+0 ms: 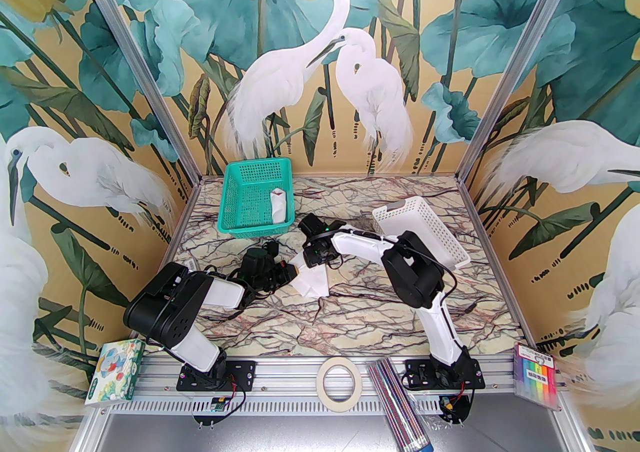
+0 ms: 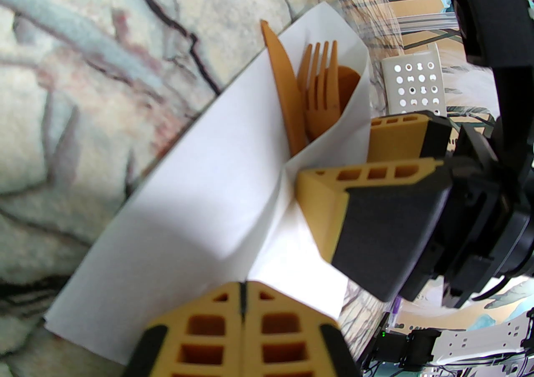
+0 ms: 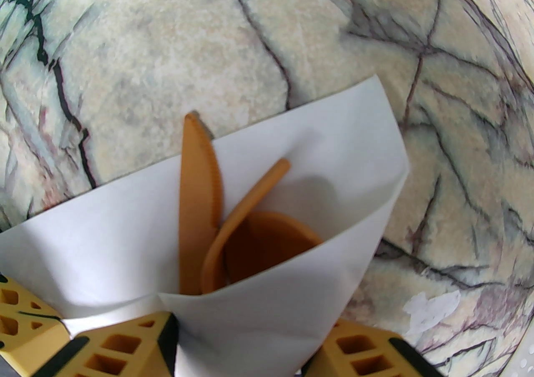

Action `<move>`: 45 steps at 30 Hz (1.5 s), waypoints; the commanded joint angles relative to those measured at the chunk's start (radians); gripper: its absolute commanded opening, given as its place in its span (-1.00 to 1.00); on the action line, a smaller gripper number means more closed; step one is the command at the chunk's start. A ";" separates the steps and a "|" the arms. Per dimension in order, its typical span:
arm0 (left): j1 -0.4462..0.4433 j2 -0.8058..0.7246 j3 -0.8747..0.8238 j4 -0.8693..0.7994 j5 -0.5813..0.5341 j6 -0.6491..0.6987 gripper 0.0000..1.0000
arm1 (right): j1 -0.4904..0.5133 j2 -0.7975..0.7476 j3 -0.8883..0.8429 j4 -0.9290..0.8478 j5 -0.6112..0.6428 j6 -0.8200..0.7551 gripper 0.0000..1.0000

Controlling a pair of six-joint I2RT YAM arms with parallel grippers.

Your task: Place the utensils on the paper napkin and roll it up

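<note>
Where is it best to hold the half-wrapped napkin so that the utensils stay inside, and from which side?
Probably at the narrow folded end of the paper napkin, pinching across the overlapped flap and coming from the handle side, where the right gripper straddles it. There the paper closes around the utensils; the other end gapes open.

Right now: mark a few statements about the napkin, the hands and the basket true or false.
1. The knife, fork and spoon sit inside the folded paper napkin. True.
2. The left hand is wide open. False: its fingers are closed together.
3. The right hand has a finger on each side of the napkin. True.
4. The green basket holds nothing. False: a white rolled bundle lies in it.
</note>
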 commanded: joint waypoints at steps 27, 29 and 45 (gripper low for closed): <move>0.001 -0.045 -0.033 -0.163 -0.087 0.013 -1.00 | -0.174 -0.490 -0.666 0.461 -0.684 0.183 -0.72; 0.001 -0.046 -0.030 -0.166 -0.088 0.016 -1.00 | -0.158 -0.483 -0.682 0.462 -0.692 0.188 -0.78; 0.001 -0.036 -0.014 -0.171 -0.087 0.020 -1.00 | -0.078 -0.364 -0.660 0.465 -0.707 0.216 -0.82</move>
